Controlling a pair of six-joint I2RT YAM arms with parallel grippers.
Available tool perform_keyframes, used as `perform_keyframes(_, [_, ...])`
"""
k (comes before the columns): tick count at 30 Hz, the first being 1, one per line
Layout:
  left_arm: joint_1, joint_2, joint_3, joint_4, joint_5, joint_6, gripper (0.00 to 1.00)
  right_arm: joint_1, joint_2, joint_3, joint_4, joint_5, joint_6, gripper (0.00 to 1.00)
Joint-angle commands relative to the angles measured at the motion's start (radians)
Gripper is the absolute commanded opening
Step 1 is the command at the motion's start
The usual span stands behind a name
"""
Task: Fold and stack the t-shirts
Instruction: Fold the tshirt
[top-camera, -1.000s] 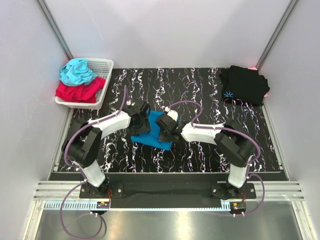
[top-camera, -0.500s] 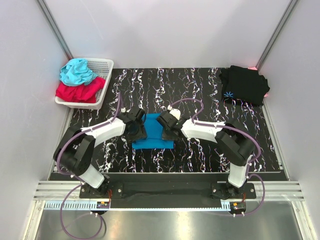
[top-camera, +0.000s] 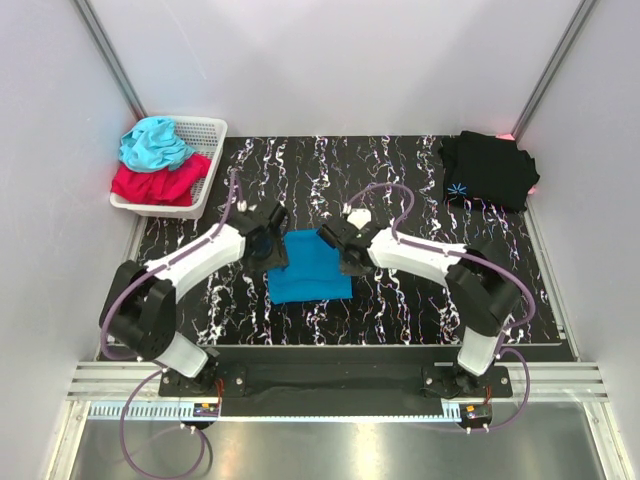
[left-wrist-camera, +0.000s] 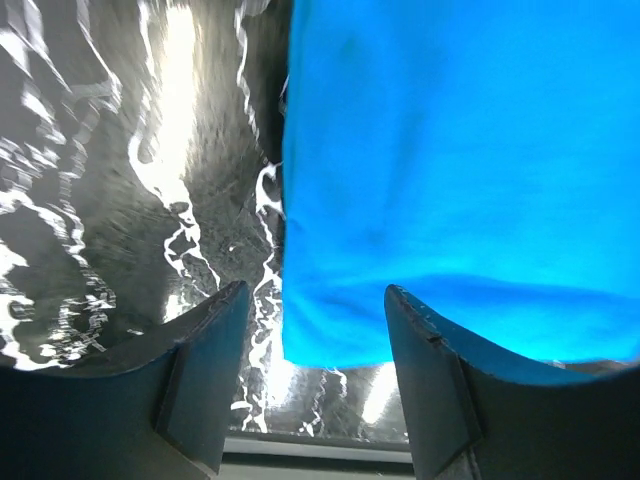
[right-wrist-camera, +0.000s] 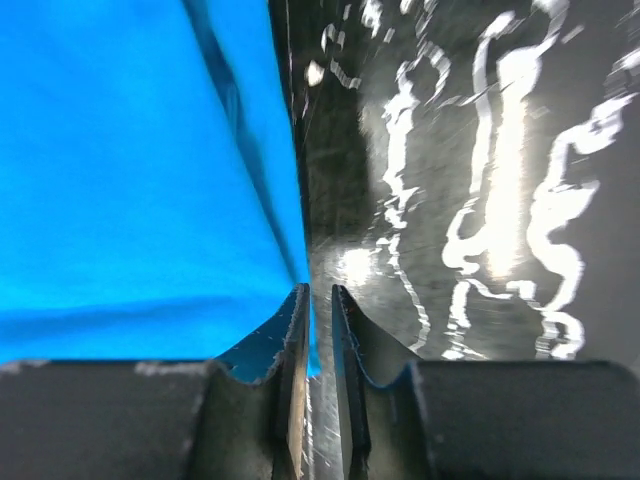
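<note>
Where arms (top-camera: 200, 255) angle inward, left gripper (top-camera: 268, 246) and right gripper (top-camera: 345, 256) flank blue t-shirt (top-camera: 308, 272).

Bare tabletop (top-camera: 330, 165) around blue t-shirt (top-camera: 308, 270)

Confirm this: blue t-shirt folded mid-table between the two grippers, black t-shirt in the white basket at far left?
Not quite. The top external view shows the black t-shirt on the table's far right corner, not in the white basket, which holds turquoise cloth and red cloth. The blue t-shirt does lie folded mid-table between the left gripper and right gripper.
</note>
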Motion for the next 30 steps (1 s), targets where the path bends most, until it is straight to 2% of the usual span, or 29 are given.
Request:
perform_keyframes(1, [0.008,-0.084,0.117,-0.081,-0.081,0.048,0.63,-0.007,-0.083,0.093,-0.089,0.111,-0.067,0.23])
perform_keyframes(6, [0.008,-0.056,0.191,-0.092,-0.067,0.067,0.64,-0.007,-0.056,0.187,-0.098,0.094,-0.134,0.25])
perform_keyframes(8, [0.008,-0.023,0.200,-0.077,-0.056,0.071,0.64,-0.007,0.005,0.242,-0.100,0.082,-0.172,0.23])
perform_keyframes(10, [0.009,0.019,0.189,-0.011,-0.026,0.091,0.64,-0.007,0.066,0.279,-0.098,0.080,-0.212,0.16])
perform_keyframes(11, [0.014,0.033,0.171,0.014,-0.013,0.091,0.63,-0.010,0.084,0.306,-0.100,0.086,-0.225,0.03])
perform_keyframes(12, [0.029,0.051,0.157,0.049,0.009,0.096,0.63,-0.014,0.097,0.319,-0.100,0.079,-0.229,0.00])
perform_keyframes(16, [0.074,0.082,0.102,0.163,0.102,0.088,0.62,-0.060,0.131,0.336,-0.037,0.005,-0.263,0.00])
perform_keyframes(21, [0.109,0.079,0.051,0.249,0.125,0.080,0.63,-0.145,0.124,0.285,0.132,-0.147,-0.349,0.00])
perform_keyframes(24, [0.118,0.082,0.060,0.253,0.145,0.088,0.63,-0.160,0.125,0.300,0.147,-0.170,-0.383,0.03])
perform_keyframes(25, [0.121,0.083,0.065,0.253,0.149,0.090,0.63,-0.163,0.124,0.307,0.152,-0.179,-0.387,0.10])
perform_keyframes(28, [0.126,0.091,0.083,0.252,0.155,0.090,0.64,-0.172,0.131,0.310,0.181,-0.245,-0.404,0.21])
perform_keyframes(30, [0.126,0.103,0.099,0.249,0.158,0.088,0.64,-0.177,0.134,0.299,0.224,-0.308,-0.406,0.24])
